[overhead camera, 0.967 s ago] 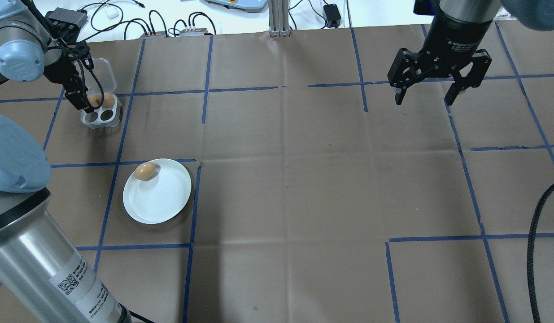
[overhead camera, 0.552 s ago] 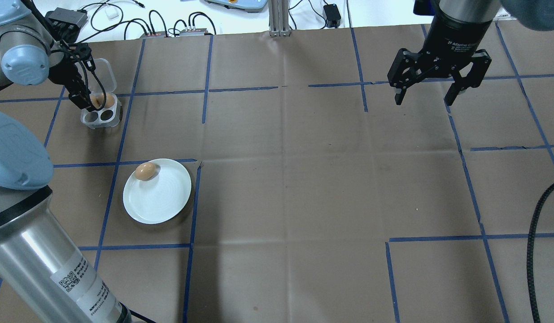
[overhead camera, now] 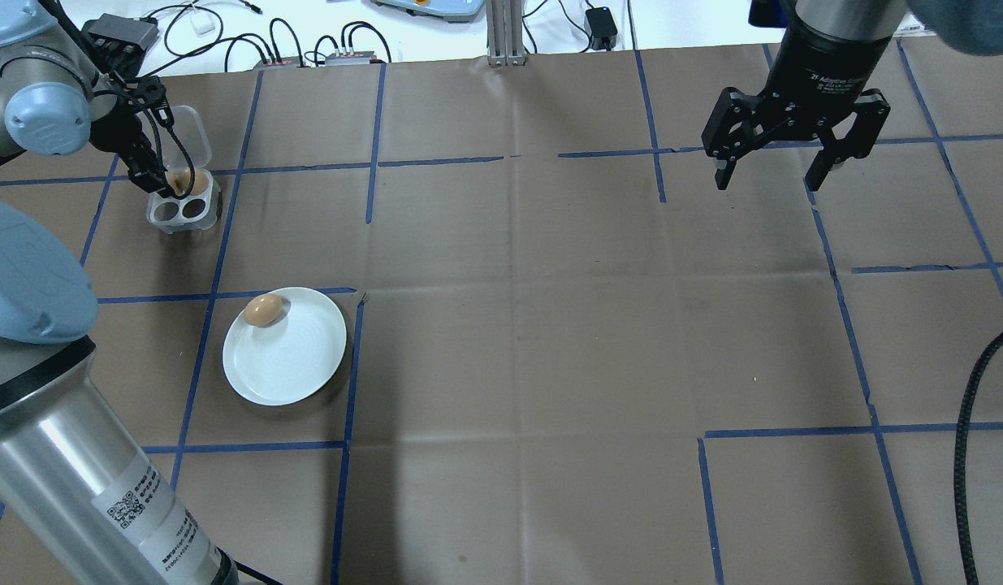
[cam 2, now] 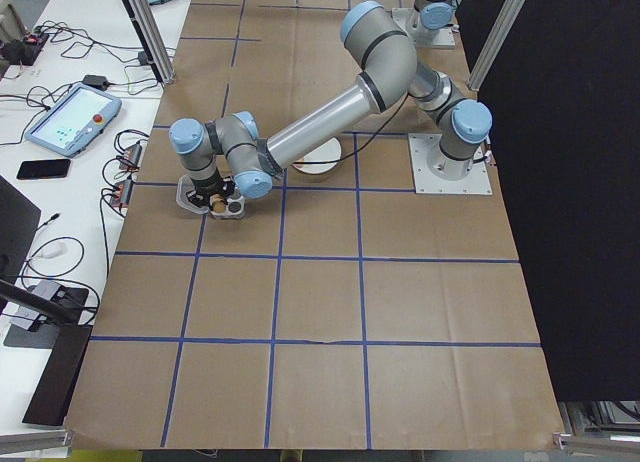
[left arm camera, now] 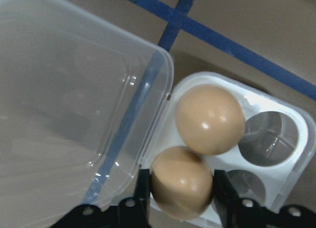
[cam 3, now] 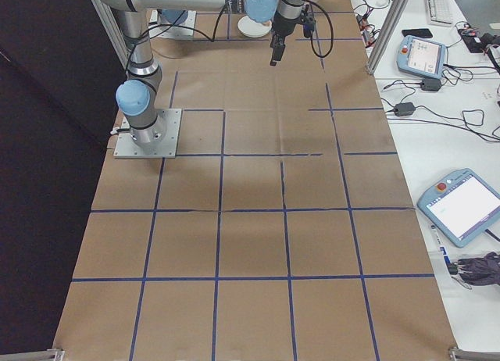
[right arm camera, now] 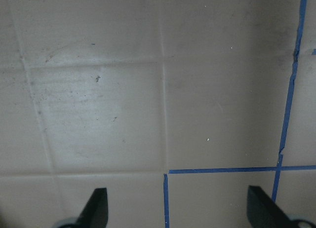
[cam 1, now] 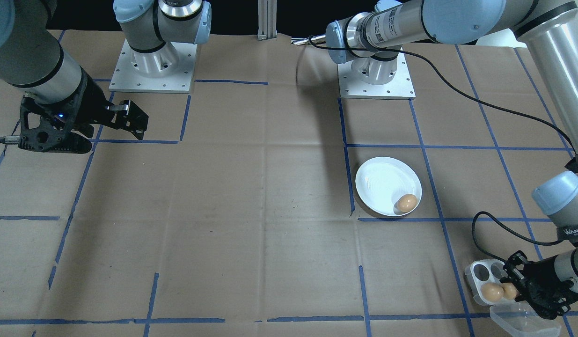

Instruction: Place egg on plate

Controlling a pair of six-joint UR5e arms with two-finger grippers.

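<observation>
On plate (overhead camera: 294, 361): brown egg (overhead camera: 263, 310).

Three eggs (cam 1: 406, 202); one plate (cam 1: 380, 180); one egg tray (cam 1: 479, 274).

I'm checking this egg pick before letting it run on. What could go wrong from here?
The left gripper brackets one egg in the egg tray, and that egg touches the second egg, so closing or lifting may knock or crack the neighbour. The light tray may lift with the egg. On the plate, the placed egg lies near the rim; a careless drop could hit it.
</observation>
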